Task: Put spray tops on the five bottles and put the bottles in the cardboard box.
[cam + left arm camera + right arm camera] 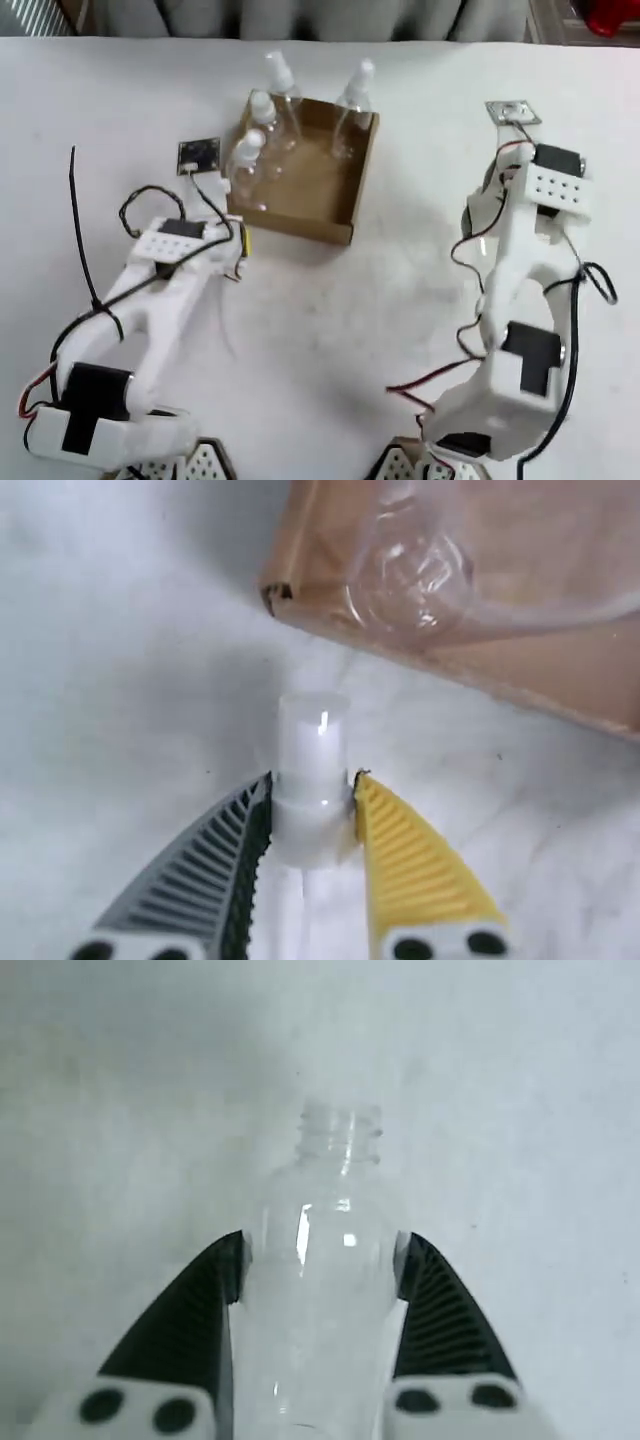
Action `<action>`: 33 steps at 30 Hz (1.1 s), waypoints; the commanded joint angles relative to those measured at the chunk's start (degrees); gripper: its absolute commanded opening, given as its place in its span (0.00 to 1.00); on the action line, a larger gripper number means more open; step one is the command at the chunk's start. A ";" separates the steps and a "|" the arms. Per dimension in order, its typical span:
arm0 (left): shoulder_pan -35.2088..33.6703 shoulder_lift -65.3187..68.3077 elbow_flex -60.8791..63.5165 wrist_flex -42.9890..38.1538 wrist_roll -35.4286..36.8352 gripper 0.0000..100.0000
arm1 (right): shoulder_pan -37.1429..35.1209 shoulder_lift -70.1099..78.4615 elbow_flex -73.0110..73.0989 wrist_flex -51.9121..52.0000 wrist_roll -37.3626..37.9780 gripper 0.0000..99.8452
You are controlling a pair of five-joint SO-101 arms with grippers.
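My left gripper [312, 788] is shut on a white spray top [312, 735], held just off the table beside the cardboard box [520, 670]. In the high view the left gripper [238, 250] sits at the box's [300, 190] near left corner. Several clear bottles with white spray tops [262, 112] stand inside the box. My right gripper [320, 1250] is shut around a clear bottle [325, 1205] whose threaded neck [340, 1130] is bare. The right arm [525, 230] stands to the right of the box and covers its own gripper from above.
A clear bottle's base [410, 570] shows inside the box close to the spray top. Two small square camera boards are mounted on the arms' grippers, one left of the box [198, 154] and one at the far end of the right arm [512, 112]. Loose cables trail from both arms.
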 commanded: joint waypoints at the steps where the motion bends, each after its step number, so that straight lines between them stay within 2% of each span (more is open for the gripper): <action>1: -0.75 -2.59 -0.35 -1.23 -0.53 0.02 | -2.86 -8.48 2.99 2.86 -0.53 0.02; 7: -0.75 -2.59 -0.35 -1.23 -0.53 0.02 | -4.97 -18.42 18.02 -7.16 -0.53 0.02; 12: -1.36 -2.59 -0.35 -1.23 -0.53 0.02 | -5.49 -23.43 15.65 -10.15 -0.44 0.02; 16: -1.36 -2.59 -0.35 -1.23 -0.53 0.02 | -11.38 -24.13 12.84 -12.26 -0.44 0.02; 24: -1.36 -2.59 -0.35 -1.23 -0.53 0.02 | -23.43 -23.96 19.25 -14.99 -0.53 0.02; 33: -1.98 -2.59 -0.35 -1.32 -0.53 0.02 | -22.81 -24.04 21.63 -20.97 -0.53 0.02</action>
